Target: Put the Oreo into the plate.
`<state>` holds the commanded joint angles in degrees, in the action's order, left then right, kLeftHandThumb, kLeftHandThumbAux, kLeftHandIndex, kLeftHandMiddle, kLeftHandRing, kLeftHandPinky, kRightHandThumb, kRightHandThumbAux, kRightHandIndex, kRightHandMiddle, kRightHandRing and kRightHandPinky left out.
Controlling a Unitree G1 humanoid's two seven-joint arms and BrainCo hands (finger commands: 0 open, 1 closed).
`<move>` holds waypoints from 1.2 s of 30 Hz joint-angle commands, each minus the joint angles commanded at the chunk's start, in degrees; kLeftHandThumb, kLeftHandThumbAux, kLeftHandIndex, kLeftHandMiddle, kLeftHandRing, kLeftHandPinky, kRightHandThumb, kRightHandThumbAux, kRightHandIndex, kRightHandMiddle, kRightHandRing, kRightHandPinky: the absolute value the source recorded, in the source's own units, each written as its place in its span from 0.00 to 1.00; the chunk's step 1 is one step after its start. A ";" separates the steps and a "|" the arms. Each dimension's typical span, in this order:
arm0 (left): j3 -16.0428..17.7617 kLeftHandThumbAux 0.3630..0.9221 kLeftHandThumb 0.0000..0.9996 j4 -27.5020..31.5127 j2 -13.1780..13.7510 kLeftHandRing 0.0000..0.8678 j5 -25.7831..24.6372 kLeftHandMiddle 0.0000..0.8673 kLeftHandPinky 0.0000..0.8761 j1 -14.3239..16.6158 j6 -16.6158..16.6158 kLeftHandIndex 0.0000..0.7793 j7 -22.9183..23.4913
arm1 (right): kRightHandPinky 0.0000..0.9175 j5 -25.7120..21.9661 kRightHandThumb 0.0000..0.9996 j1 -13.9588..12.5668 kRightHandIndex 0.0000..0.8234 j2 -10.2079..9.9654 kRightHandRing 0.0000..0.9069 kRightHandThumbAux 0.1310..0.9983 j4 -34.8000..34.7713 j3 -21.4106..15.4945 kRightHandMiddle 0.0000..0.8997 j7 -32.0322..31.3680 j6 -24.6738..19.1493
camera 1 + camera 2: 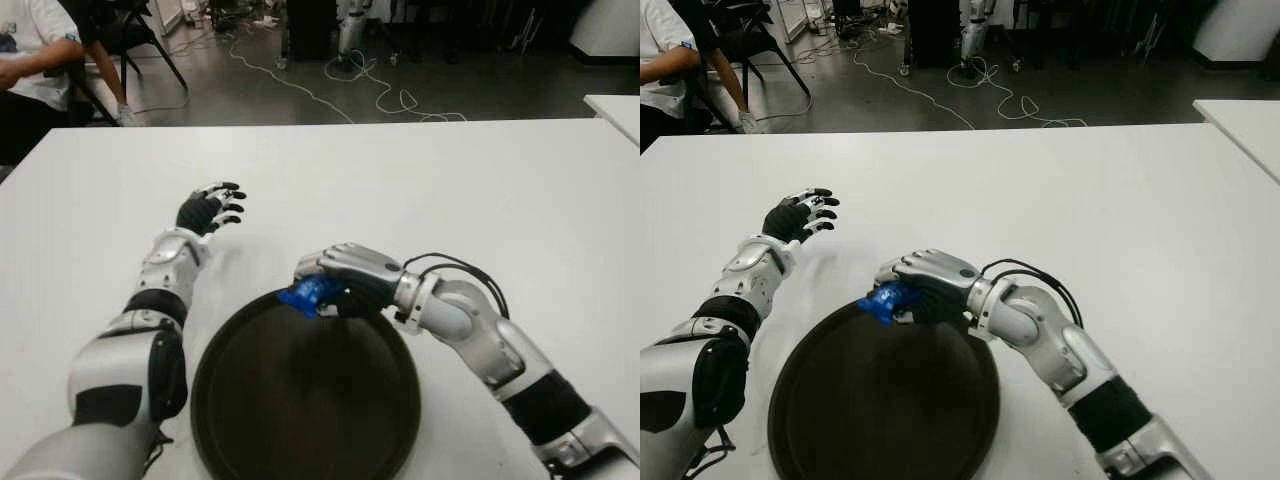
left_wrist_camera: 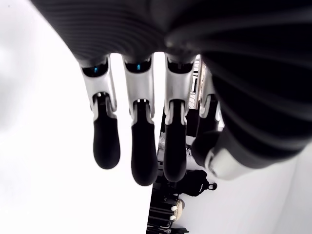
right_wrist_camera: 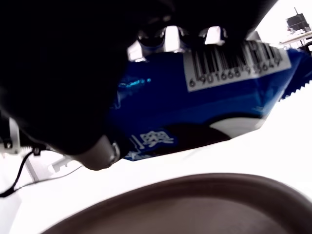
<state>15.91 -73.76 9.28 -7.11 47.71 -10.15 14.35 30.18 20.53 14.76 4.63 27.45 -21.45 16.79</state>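
Right wrist view: fingers wrapped tight round blue Oreo packet (image 3: 204, 105), barcode side showing, brown rim of plate (image 3: 195, 195) just beneath. Seen from the head, dark round plate nearest on white table (image 1: 520, 190), right hand (image 1: 335, 280) held at its far rim with packet pinched over the edge, not yet laid inside. Farther out and to the left, left hand (image 1: 210, 210) over bare tabletop, fingers spread and empty; beyond the table's far edge, seated person (image 1: 35, 60) and loose cables (image 1: 380, 90) on dark floor.
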 joint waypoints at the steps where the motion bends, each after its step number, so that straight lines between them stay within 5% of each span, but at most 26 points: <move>1: -0.02 0.56 0.83 0.01 -0.05 0.60 0.01 0.54 0.62 0.00 -0.03 0.54 -0.06 | 0.76 0.15 0.70 0.10 0.52 -0.26 0.80 0.69 0.67 0.15 0.79 0.19 -0.01; 16: -0.16 0.57 0.83 0.05 -0.31 0.61 -0.04 0.54 0.62 0.16 0.12 0.53 -0.69 | 0.74 -2.42 0.70 -2.78 0.52 -2.94 0.80 0.69 2.56 0.97 0.80 0.23 -0.77; 36: -0.07 0.56 0.83 -0.03 -0.25 0.59 -0.17 0.53 0.61 0.12 0.07 0.55 -0.36 | 0.78 -3.84 0.69 -3.38 0.52 -3.64 0.81 0.69 5.41 1.98 0.81 1.45 5.52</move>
<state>15.84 -73.79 9.03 -7.28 47.83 -10.08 13.99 26.34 17.15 11.11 10.04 29.43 -20.00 22.32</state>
